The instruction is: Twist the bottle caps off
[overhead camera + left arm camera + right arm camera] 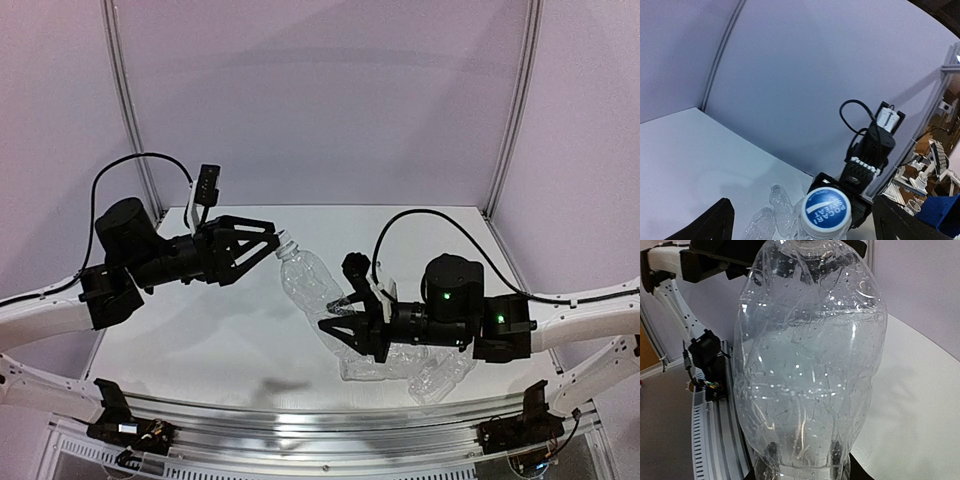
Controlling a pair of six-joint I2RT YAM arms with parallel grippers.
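1. You have three clear, crinkled plastic bottles in all. The two loose bottles (372, 366) lie on the white counter (200, 340), nearest the arm bases.
2. Your right claw (343, 318) is clamped on the third bottle (308, 278) low on its body, holding it tilted with the neck pointing left.
3. One cap (827, 215) shows: round, white-rimmed, blue-printed, sitting on that neck.
4. Your left claw (272, 241) reaches in sideways, its fingers spread wide on either side of the cap and clear of it.

A white table (200, 325) carries two clear crumpled bottles (440, 378) lying side by side near its front right.
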